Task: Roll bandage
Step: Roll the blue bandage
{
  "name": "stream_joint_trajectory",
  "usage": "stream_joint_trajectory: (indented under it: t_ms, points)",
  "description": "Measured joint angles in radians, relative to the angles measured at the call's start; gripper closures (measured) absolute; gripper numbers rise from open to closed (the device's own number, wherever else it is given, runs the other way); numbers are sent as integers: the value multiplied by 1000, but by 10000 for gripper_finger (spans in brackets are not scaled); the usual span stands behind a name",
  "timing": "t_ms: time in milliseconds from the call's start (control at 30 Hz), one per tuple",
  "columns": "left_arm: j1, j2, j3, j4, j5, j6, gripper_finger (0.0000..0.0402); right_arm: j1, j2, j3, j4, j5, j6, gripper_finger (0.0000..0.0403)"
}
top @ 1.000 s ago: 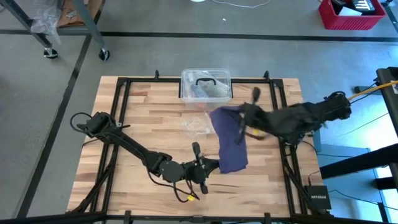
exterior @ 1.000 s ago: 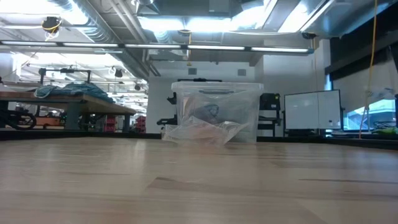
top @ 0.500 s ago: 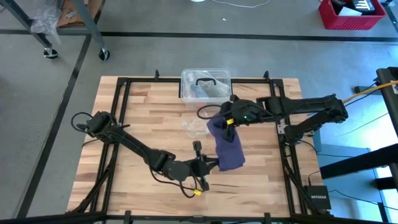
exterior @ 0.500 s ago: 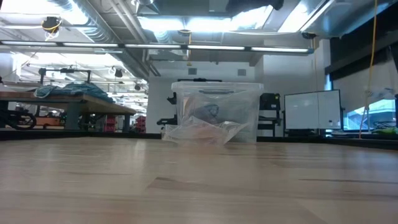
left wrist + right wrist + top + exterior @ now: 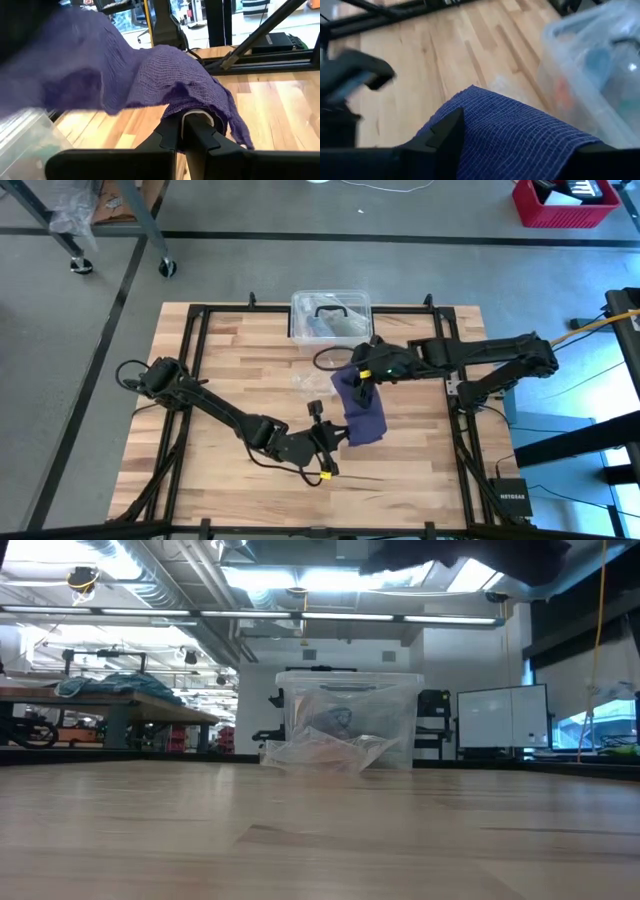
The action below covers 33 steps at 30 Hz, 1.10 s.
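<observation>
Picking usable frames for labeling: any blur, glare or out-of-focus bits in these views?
High view: sharp, evenly lit. Low view: ceiling lights blown out, clear plastic box crisp, near table soft. Left wrist view: bandage weave sharp in the middle, smeared toward the upper-left corner. Right wrist view: box and left gripper blurred.

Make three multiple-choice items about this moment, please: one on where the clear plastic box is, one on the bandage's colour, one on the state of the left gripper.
1. Where does the clear plastic box stand?
A. at the table's far edge
B. at the near edge
C. on the floor

2. What colour is the bandage?
A. white
B. dark navy-purple
C. red

3. What is the left gripper doing?
A. open above the box
B. shut on the wrapper
C. shut on the bandage's near end

Answers:
1. A, the high view shows it at the far edge.
2. B, both wrist views show purple-blue cloth.
3. C, its fingers pinch the cloth.
</observation>
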Motion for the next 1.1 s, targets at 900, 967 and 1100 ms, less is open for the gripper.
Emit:
stream_joint_trajectory:
  t_ms: [900, 967, 1100]
  points:
    - [-1, 0, 0, -44, -4, -16, 392, -81, 57, 24, -59, -209, 103, 185]
    - [-1, 0, 0, -56, -4, -17, 392, -89, 58, 43, -56, -239, 104, 169]
    - [-1, 0, 0, -56, -4, -17, 396, -94, 56, 115, -87, -230, 102, 133]
